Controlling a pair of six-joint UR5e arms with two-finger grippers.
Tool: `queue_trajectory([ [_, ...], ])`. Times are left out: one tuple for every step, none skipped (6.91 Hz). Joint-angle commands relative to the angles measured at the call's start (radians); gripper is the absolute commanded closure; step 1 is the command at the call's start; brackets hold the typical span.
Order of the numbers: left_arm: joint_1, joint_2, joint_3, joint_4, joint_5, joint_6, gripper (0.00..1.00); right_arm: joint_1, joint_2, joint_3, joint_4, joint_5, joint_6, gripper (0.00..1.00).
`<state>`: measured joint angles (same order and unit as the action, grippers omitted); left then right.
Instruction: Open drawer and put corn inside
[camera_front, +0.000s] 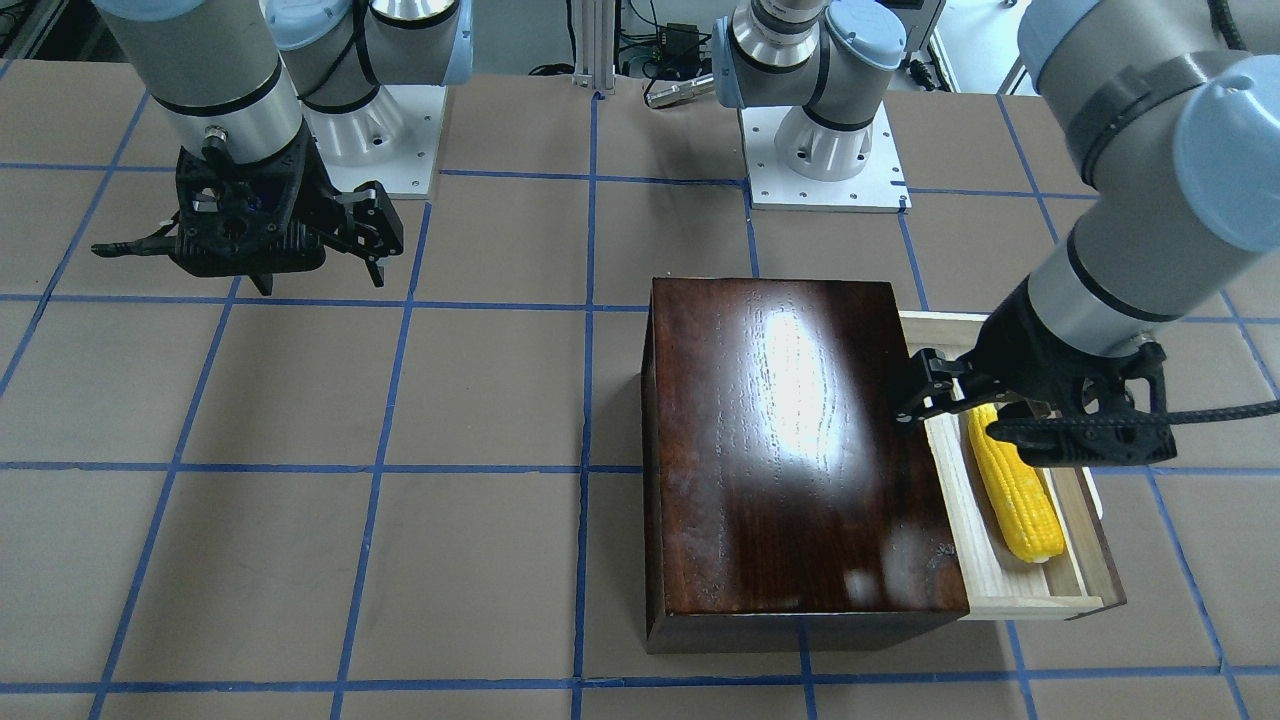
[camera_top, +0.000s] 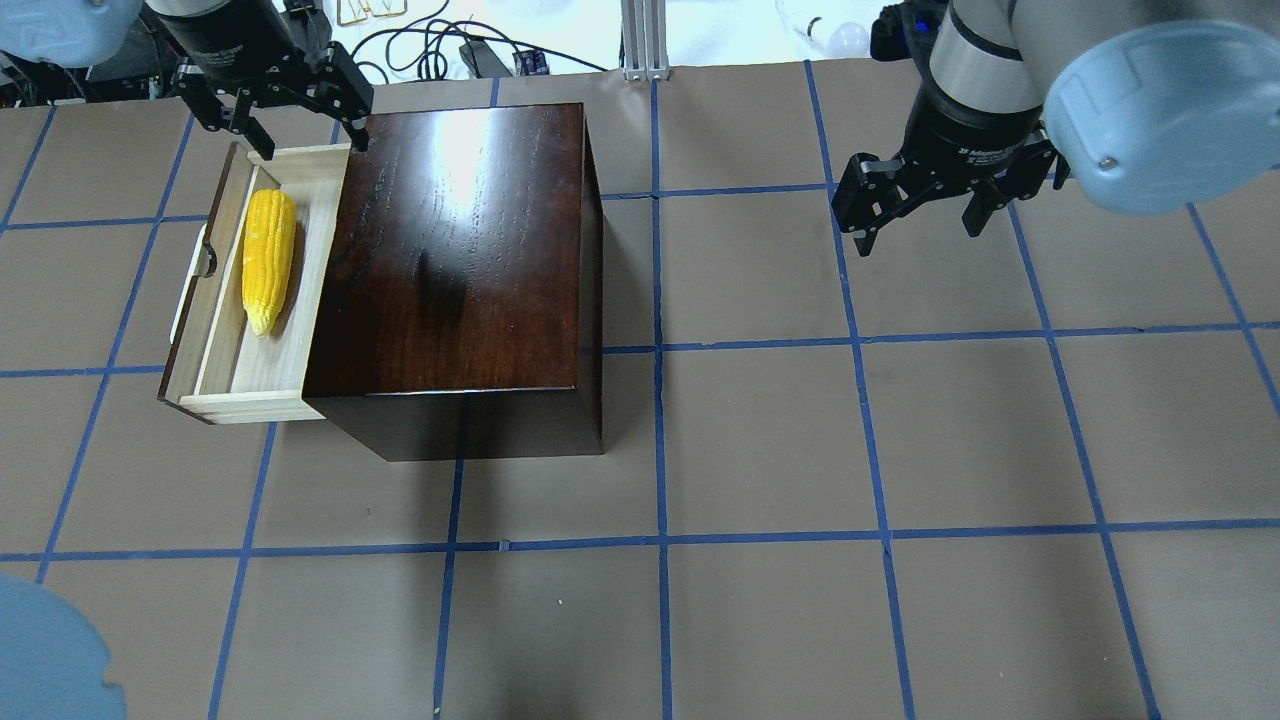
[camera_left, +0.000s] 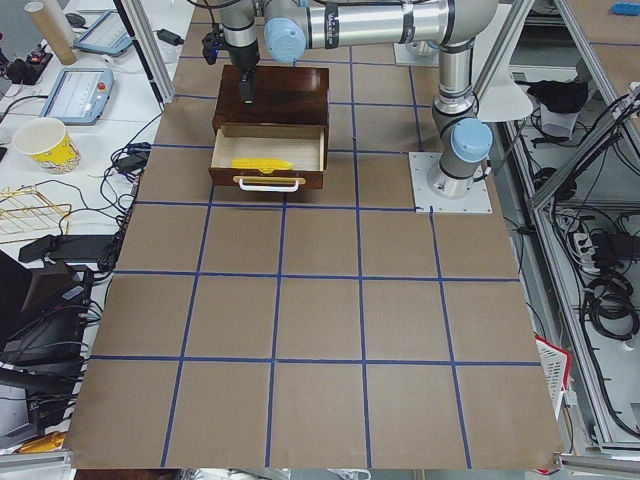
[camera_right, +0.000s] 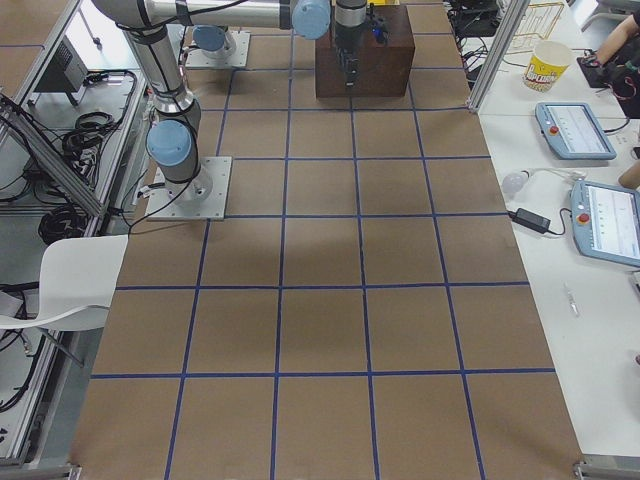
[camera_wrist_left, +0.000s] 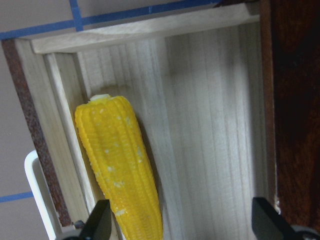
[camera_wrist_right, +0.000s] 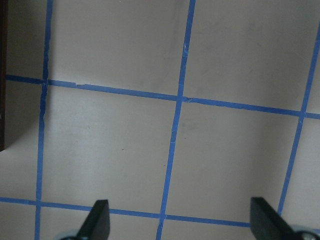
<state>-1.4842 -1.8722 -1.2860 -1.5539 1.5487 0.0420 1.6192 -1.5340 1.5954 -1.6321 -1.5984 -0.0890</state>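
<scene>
Here the corn (camera_top: 268, 262) lies, seemingly untouched, beneath left gripper (camera_top: 305, 132).

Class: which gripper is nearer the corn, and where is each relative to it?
Left. The left gripper hangs open above the drawer holding the corn. The right gripper is far off, past the box, above the table.

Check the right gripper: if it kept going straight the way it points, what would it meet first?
The table. The right gripper points straight down, open, and its wrist view shows only bare brown surface with blue tape lines beneath it.
</scene>
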Motion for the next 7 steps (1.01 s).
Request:
queue_trajectory([
  [-0.086, 0.019, -0.019, -0.018, 0.013, -0.053, 0.0, 0.002, 0.0, 0.0, 0.0, 0.0, 0.0, 0.0],
  [-0.118, 0.027, -0.027, -0.012, 0.033, -0.053, 0.0, 0.002, 0.0, 0.0, 0.0, 0.0, 0.0, 0.0],
  [-0.132, 0.028, -0.051, -0.012, 0.03, -0.053, 0.0, -0.001, 0.0, 0.0, 0.0, 0.0, 0.0, 0.0],
  [-0.139, 0.05, -0.074, -0.012, 0.027, -0.053, 0.0, 0.002, 0.0, 0.0, 0.0, 0.0, 0.0, 0.0],
  [-0.149, 0.071, -0.1, -0.014, 0.031, -0.053, 0.0, -0.001, 0.0, 0.0, 0.0, 0.0, 0.0, 0.0],
  [-0.151, 0.08, -0.128, -0.011, 0.034, -0.051, 0.0, 0.002, 0.0, 0.0, 0.0, 0.0, 0.0, 0.0],
  [-0.151, 0.079, -0.139, 0.001, 0.033, -0.05, 0.0, 0.002, 0.0, 0.0, 0.0, 0.0, 0.0, 0.0],
])
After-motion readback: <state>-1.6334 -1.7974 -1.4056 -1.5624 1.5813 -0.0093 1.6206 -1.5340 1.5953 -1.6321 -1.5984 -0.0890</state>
